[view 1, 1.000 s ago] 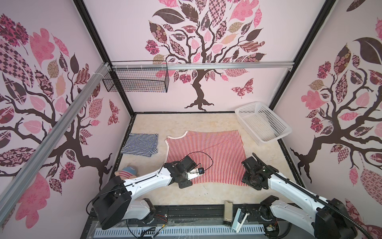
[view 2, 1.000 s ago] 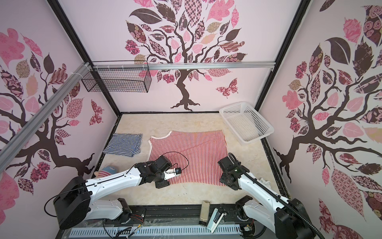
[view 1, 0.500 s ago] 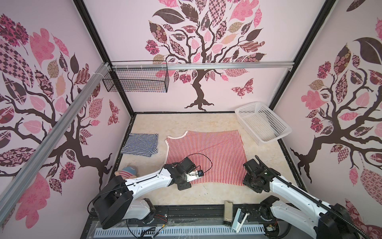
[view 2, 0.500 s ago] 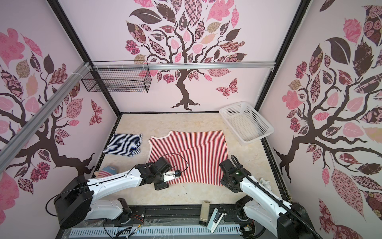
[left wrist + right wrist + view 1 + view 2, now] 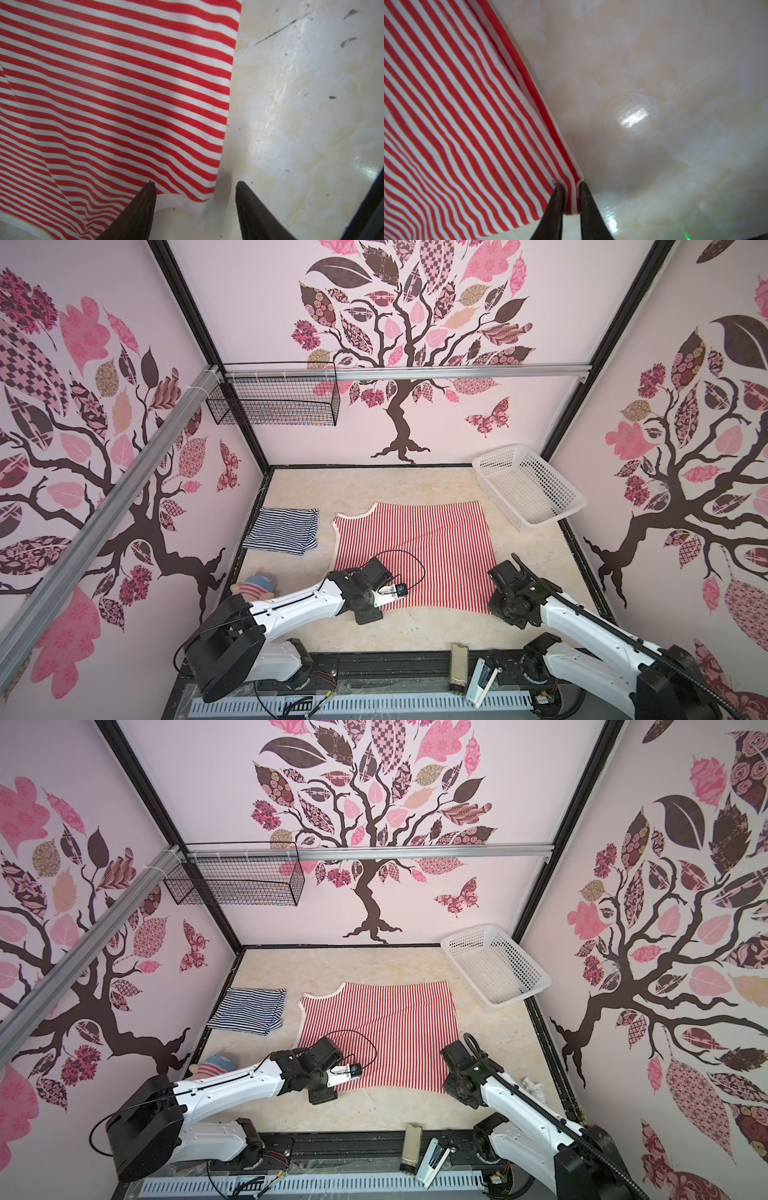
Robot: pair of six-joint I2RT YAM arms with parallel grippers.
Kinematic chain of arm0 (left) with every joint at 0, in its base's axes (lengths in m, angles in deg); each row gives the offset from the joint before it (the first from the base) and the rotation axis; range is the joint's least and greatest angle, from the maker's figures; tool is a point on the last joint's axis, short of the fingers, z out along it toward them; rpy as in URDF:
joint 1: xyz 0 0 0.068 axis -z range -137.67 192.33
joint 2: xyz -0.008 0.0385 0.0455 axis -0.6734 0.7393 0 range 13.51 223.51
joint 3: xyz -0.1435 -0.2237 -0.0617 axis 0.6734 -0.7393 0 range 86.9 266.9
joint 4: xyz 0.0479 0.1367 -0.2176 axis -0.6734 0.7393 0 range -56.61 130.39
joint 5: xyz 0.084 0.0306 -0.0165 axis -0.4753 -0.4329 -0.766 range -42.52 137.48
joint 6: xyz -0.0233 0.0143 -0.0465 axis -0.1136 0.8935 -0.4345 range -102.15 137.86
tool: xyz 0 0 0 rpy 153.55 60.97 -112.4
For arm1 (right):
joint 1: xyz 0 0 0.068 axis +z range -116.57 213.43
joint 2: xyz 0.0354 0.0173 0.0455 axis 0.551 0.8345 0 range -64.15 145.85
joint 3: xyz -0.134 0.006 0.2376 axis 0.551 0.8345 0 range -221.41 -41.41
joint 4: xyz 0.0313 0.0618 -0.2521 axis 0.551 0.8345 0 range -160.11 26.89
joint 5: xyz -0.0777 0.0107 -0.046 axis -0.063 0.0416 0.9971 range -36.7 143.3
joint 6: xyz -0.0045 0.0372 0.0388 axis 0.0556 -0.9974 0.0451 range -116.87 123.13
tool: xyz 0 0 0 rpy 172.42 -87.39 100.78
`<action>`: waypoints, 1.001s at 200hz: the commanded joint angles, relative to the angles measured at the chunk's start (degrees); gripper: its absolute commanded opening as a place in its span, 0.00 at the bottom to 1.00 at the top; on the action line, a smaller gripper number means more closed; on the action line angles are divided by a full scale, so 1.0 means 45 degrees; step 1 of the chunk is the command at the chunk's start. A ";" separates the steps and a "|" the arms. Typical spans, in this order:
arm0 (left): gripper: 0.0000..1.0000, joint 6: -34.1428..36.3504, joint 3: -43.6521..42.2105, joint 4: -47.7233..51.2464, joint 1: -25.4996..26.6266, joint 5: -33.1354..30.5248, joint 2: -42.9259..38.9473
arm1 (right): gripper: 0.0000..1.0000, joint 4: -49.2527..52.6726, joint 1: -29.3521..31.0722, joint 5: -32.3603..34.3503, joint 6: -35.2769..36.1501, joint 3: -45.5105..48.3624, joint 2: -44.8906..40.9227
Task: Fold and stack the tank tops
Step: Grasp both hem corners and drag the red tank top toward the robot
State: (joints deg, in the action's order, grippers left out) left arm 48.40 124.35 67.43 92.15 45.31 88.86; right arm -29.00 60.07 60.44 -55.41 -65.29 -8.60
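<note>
left tool [image 5: 195, 184] agape, right tool [image 5: 571, 185] in a tight pinch

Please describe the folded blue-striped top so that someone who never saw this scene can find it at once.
Start at the black wire basket hanging in the back left corner and look down to the beige table. There, near the left wall, lies the navy-striped tank top. Unlike the red-striped tank top spread flat beside it, it is folded small.
</note>
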 commanded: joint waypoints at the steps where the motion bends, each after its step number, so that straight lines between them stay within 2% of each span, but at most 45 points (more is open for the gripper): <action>1: 0.75 0.0048 -0.0235 -0.0153 0.0032 -0.0005 -0.0192 | 0.11 0.0046 0.0068 -0.0099 -0.0020 -0.0083 0.0029; 31: 0.76 0.0157 -0.0244 -0.0157 0.0026 0.0016 -0.0154 | 0.05 0.0188 0.0061 -0.0196 0.0075 -0.0364 -0.0298; 57: 0.76 0.0196 -0.0266 -0.0245 0.0033 -0.0222 0.0094 | 0.04 0.0526 0.0068 -0.0012 0.0156 -0.0739 -0.0467; 93: 0.66 0.0231 -0.0255 -0.0197 0.0028 -0.0533 0.0268 | 0.03 0.0665 0.0058 0.0034 0.0217 -0.0943 -0.0545; 141: 0.63 0.0281 -0.0246 -0.0258 0.0037 -0.0234 0.0451 | 0.02 0.0661 0.0061 -0.0028 0.0254 -0.1119 -0.0527; 200: 0.44 0.0329 -0.0018 0.0088 0.0023 0.0314 0.0872 | 0.00 0.0710 0.0063 -0.0021 0.0274 -0.1217 -0.0634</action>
State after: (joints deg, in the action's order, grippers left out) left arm 49.56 124.27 66.80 92.15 45.16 92.20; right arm -27.69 60.07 59.93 -54.52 -69.25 -10.65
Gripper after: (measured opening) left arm 0.458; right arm 0.061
